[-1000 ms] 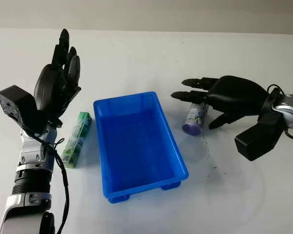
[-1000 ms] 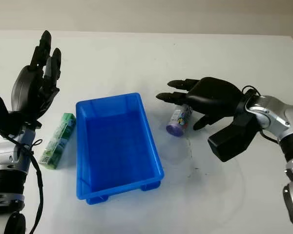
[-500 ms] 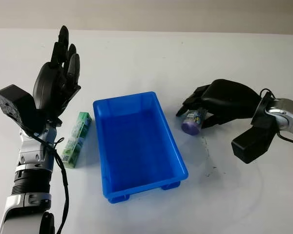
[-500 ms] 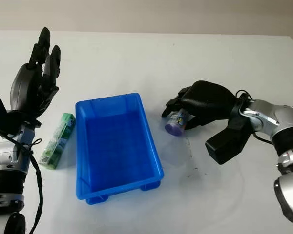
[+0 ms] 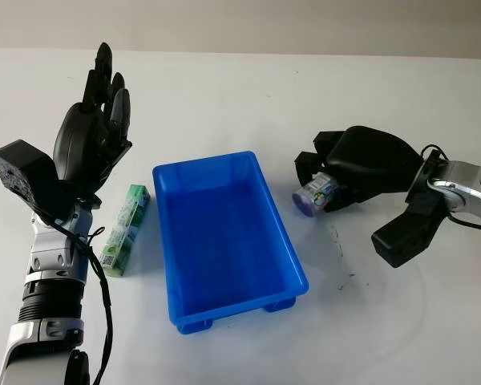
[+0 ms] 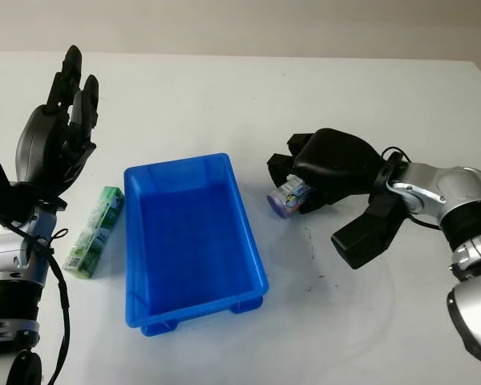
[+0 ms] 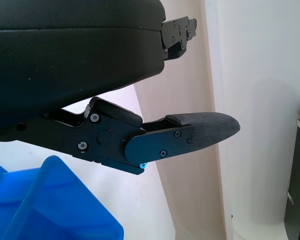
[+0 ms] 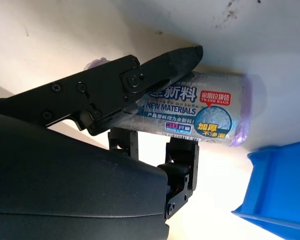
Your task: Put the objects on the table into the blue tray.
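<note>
The blue tray [image 5: 224, 289] stands in the middle of the white table with nothing inside. To its right, my right hand [image 5: 337, 170] is shut on a purple roll of trash bags [image 5: 313, 195], whose round end faces the tray. The right wrist view shows the roll's printed label [image 8: 197, 111] under a black finger [image 8: 140, 82], with the tray's corner [image 8: 280, 200] close by. A green box [image 5: 126, 228] lies on the table left of the tray. My left hand [image 5: 96, 128] is open, raised above and beside the green box.
Small dark specks mark the table [image 5: 345, 277] right of the tray. A white wall edge and a dark object [image 7: 297, 170] appear behind the left hand in the left wrist view.
My right hand closed its fingers around the purple roll, turning its round end slightly toward the tray. The left hand and the green box have stayed put.
</note>
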`<action>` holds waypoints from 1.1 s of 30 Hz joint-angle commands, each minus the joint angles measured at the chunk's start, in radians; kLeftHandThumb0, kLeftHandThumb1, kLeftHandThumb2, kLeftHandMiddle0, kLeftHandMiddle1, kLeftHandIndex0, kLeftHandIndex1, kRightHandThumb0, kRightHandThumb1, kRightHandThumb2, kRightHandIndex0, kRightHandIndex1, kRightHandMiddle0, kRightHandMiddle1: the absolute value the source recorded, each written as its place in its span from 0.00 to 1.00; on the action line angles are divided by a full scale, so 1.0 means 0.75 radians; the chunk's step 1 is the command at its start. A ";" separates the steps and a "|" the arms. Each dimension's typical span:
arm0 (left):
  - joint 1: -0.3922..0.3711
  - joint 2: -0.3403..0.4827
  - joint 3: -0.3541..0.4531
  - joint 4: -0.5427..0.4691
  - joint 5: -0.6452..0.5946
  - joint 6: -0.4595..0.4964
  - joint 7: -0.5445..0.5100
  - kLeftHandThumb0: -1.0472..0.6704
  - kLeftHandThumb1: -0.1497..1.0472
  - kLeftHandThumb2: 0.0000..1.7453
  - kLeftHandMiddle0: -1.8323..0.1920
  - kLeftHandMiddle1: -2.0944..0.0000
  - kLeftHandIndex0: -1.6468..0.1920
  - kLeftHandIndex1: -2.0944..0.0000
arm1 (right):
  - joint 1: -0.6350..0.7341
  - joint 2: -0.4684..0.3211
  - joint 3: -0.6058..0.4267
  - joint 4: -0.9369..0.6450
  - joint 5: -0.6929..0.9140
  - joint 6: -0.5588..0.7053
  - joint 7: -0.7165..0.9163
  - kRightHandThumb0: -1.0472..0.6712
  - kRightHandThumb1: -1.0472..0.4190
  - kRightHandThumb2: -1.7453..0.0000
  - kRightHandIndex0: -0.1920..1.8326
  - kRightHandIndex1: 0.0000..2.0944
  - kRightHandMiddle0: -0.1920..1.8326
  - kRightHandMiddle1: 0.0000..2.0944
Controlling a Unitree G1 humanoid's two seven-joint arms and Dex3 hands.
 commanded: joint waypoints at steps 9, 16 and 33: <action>0.014 0.007 0.008 -0.015 0.000 -0.006 -0.002 0.17 1.00 0.35 1.00 1.00 1.00 1.00 | -0.041 0.070 -0.125 -0.010 0.227 0.031 0.043 0.35 0.00 0.90 0.60 1.00 0.50 1.00; 0.018 0.005 0.006 -0.020 0.002 -0.005 0.003 0.18 1.00 0.35 1.00 1.00 1.00 1.00 | -0.157 0.164 -0.201 -0.051 0.288 0.096 -0.021 0.36 0.00 0.96 0.63 1.00 0.54 1.00; 0.038 0.002 0.006 -0.059 -0.001 0.011 0.010 0.18 1.00 0.35 1.00 1.00 1.00 1.00 | -0.030 0.382 -0.385 -0.490 0.696 0.151 0.330 0.35 0.00 0.87 0.69 1.00 0.58 1.00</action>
